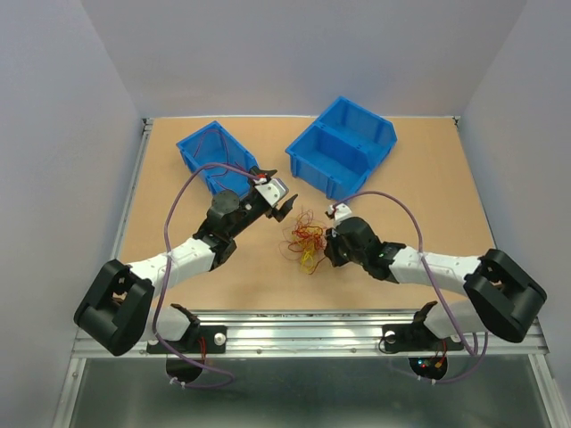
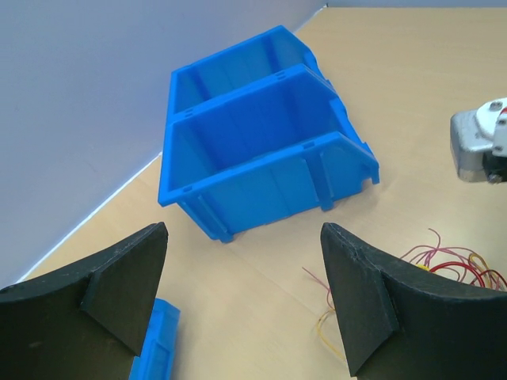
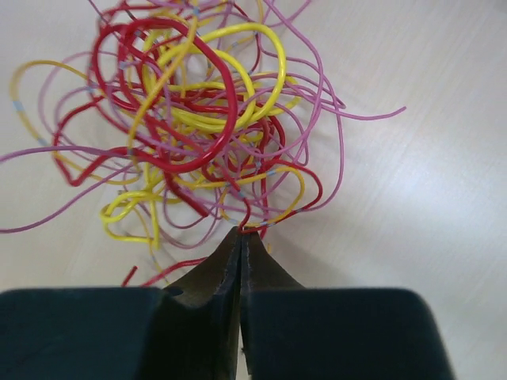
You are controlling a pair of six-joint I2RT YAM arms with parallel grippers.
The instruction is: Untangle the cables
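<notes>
We see right fingers (image 3: 240, 235) pressed shut, pinching red strand (image 3: 247, 222) at near edge of tangle of thin red, yellow and pink wires (image 3: 190, 134) on tabletop (image 1: 428, 196) between arms; left fingers (image 1: 285, 208) spread wide, empty, beside tangle. Step: strand seized. Next, we judge: right fingers open, letting go of strand.

Thin cables (image 1: 305, 238): red, yellow, pink; loose looped tangle, on table (image 1: 428, 178) centre.
</notes>
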